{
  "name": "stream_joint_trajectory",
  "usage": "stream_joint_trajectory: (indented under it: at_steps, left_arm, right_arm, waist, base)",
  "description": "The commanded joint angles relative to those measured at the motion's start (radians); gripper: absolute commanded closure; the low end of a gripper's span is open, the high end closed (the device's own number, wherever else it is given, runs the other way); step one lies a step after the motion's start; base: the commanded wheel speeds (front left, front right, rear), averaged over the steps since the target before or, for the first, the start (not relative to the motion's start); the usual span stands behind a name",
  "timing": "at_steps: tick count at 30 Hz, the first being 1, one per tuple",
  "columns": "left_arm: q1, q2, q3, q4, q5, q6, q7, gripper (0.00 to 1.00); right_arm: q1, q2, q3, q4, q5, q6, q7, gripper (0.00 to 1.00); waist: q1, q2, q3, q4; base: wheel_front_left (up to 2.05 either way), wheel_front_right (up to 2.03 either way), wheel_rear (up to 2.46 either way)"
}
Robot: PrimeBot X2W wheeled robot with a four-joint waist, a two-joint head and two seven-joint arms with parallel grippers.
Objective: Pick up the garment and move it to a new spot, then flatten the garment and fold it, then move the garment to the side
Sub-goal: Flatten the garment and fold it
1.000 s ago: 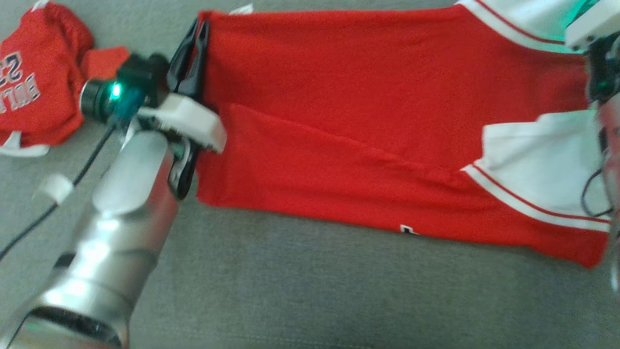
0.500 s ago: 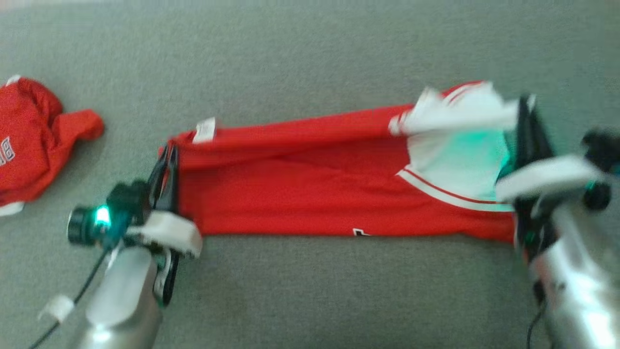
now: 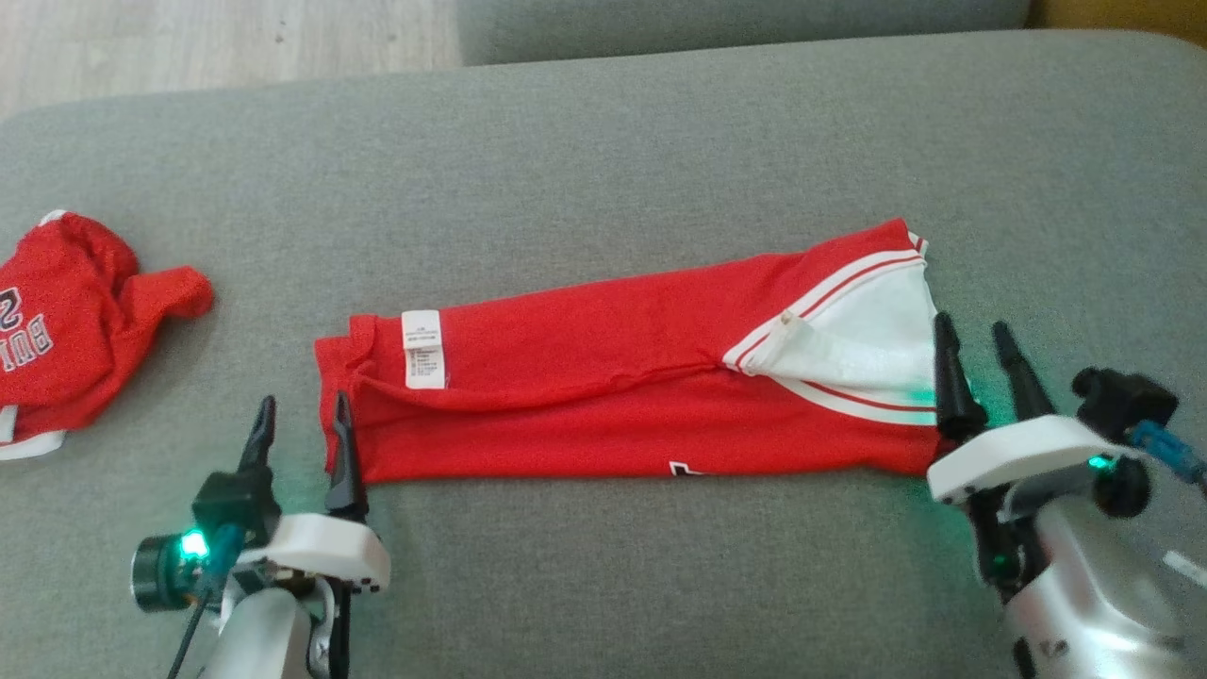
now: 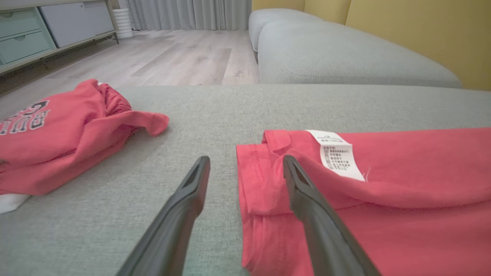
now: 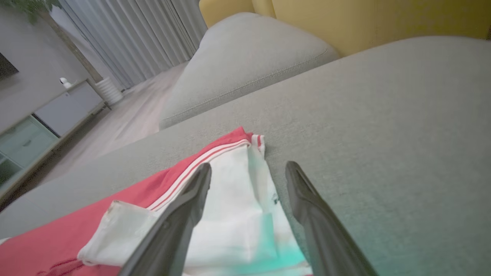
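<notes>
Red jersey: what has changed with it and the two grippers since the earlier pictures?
Both grippers let it go. The left gripper and the right gripper, shut on the two ends of the red jersey before, now stand open at those ends. The jersey lies in a long narrow fold on the grey sofa cushion. The head camera also shifted. The crumpled jersey at the left stayed put.

Grey sofa (image 3: 660, 141) sits on pale wood floor (image 4: 184, 57) beside yellow wall (image 4: 414, 30), curtains (image 4: 191, 13), low cabinet (image 4: 38, 34).
</notes>
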Motion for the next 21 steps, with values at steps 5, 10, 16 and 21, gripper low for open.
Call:
stream_joint_trajectory:
  at_steps: [5, 10, 16, 21]
  left_arm:
    - [0.047, -0.015, 0.098, -0.116, 0.061, 0.002, -0.01, 0.0]
    - [0.098, -0.029, 0.111, -0.144, 0.096, -0.017, -0.01, 0.0]
    - [0.164, -0.043, 0.097, -0.162, 0.133, -0.04, -0.01, 0.0]
    - [0.186, -0.051, 0.086, -0.168, 0.134, -0.044, -0.01, 0.0]
  right_arm:
    - [0.018, 0.029, -0.095, -0.123, -0.239, -0.001, -0.014, 0.0]
    - [0.063, 0.059, -0.123, -0.13, -0.317, -0.001, -0.014, 0.0]
    - [0.113, 0.08, -0.133, -0.095, -0.362, -0.001, -0.014, 0.0]
    - [0.118, 0.087, -0.131, -0.075, -0.366, -0.001, -0.014, 0.0]
  waist:
    - [0.0001, -0.0001, -0.032, 0.022]
    - [0.0001, -0.0001, -0.066, 0.029]
    - [0.0001, -0.0001, -0.105, 0.034]
    - [0.0001, -0.0001, -0.108, 0.035]
  base:
    - [0.0, 0.0, 0.0]
    - [0.0, 0.0, 0.0]
    - [0.0, 0.0, 0.0]
    - [0.0, 0.0, 0.0]
